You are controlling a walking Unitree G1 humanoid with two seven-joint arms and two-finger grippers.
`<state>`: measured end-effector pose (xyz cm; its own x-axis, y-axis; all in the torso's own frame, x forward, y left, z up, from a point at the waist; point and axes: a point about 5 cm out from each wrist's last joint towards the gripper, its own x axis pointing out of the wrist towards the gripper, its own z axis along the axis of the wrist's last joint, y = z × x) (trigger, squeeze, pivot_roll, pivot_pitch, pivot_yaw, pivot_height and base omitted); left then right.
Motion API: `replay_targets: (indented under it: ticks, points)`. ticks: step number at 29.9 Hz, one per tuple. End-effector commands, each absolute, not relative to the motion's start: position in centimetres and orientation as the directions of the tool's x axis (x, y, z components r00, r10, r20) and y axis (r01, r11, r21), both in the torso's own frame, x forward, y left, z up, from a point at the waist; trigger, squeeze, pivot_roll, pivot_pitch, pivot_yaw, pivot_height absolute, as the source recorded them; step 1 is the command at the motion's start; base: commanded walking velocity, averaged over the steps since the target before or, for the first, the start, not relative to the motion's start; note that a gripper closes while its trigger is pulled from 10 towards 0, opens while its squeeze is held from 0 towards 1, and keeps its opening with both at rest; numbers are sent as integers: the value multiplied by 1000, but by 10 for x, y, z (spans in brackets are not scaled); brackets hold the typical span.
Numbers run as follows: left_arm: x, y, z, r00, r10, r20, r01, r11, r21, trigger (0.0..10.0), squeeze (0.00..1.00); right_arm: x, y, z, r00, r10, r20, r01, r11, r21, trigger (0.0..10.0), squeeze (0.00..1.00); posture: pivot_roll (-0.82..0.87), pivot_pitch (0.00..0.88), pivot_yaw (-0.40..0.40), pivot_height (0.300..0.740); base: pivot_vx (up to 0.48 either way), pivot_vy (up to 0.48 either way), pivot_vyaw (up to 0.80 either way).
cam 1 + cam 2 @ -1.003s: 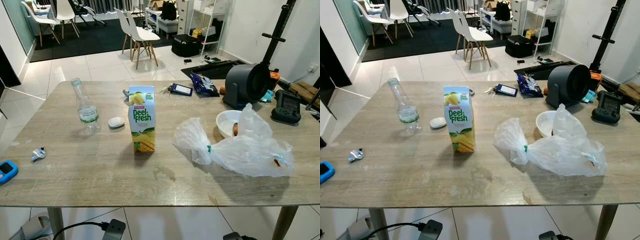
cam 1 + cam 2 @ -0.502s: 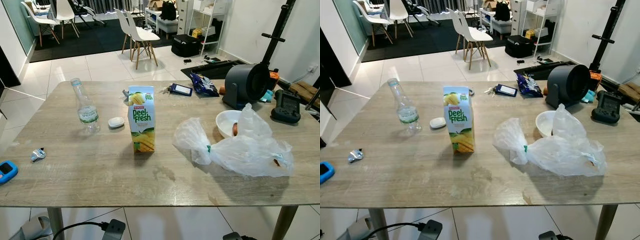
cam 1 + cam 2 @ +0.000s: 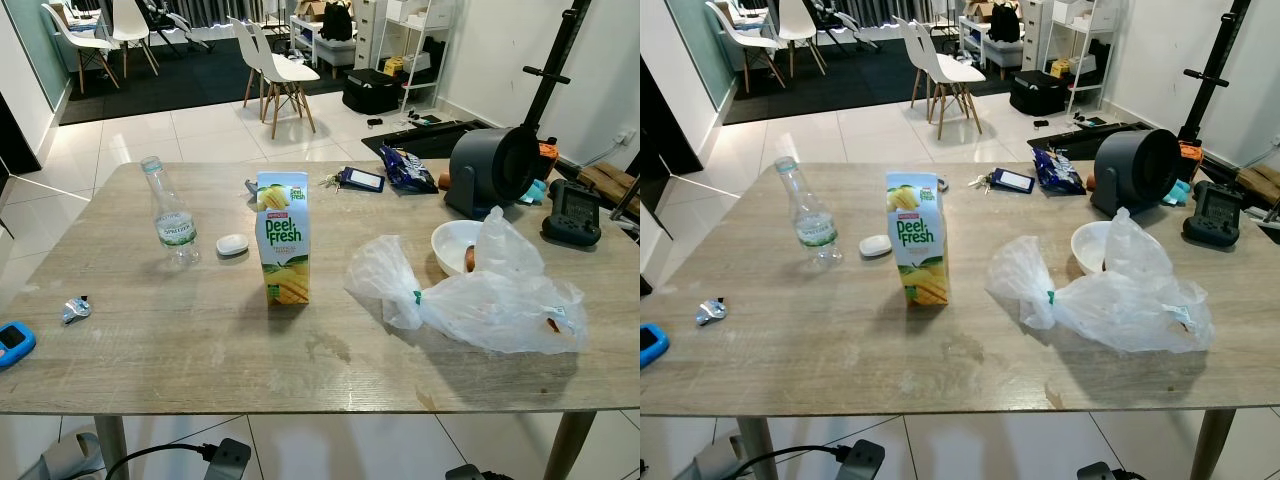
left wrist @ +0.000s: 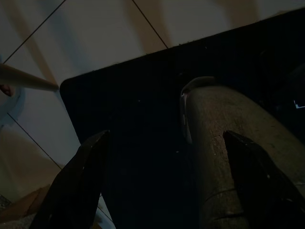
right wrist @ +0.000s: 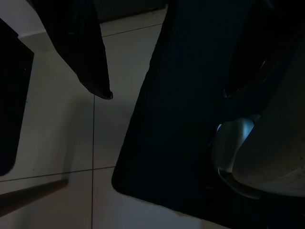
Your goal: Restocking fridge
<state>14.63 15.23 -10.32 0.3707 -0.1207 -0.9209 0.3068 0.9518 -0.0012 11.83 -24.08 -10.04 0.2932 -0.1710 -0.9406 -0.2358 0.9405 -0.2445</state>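
A yellow and green Peel Fresh juice carton (image 3: 283,237) stands upright near the middle of the wooden table (image 3: 200,340). To its left stands a clear plastic water bottle (image 3: 170,214), with a small white oval object (image 3: 232,243) between them. Right of the carton lies a crumpled clear plastic bag (image 3: 480,298) in front of a white bowl (image 3: 455,245). My left gripper (image 4: 164,157) hangs open over a dark floor mat, and my right gripper (image 5: 167,93) hangs open over mat and tiles.
A dark grey round appliance (image 3: 492,168), a black handheld device (image 3: 572,211), a snack packet (image 3: 405,168) and keys with a card (image 3: 358,179) lie at the table's far side. A blue item (image 3: 14,343) and a small metal piece (image 3: 74,309) sit at the left edge. White chairs (image 3: 280,70) stand beyond.
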Motion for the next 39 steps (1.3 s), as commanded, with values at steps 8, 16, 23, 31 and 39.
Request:
replay_targets:
  ticks: [8, 16, 23, 31, 39]
  points:
    - [142, 161, -104, 353, -97, -931, 306, 952, 16, 10000, 0, 118, -239, -101, 287, -161, -944, -238, 943, -233, 10000, 0, 54, 0, 7, 740, 0, 0, 0]
    - [143, 161, -104, 356, -99, -929, 304, 953, 15, 10000, 0, 119, -239, -101, 292, -163, -943, -236, 943, -236, 10000, 0, 53, 0, 7, 740, 0, 0, 0]
    - [143, 160, -104, 357, -100, -929, 301, 954, 13, 10000, 0, 119, -240, -100, 290, -161, -943, -239, 942, -234, 10000, 0, 57, 0, 5, 740, 0, 0, 0]
    - [143, 160, -104, 354, -100, -930, 301, 954, 11, 10000, 0, 119, -240, -100, 289, -162, -943, -239, 942, -235, 10000, 0, 55, 0, 5, 740, 0, 0, 0]
    - [143, 160, -104, 359, -100, -928, 301, 953, 14, 10000, 0, 119, -240, -100, 293, -161, -943, -244, 941, -236, 10000, 0, 55, 0, 2, 740, 0, 0, 0]
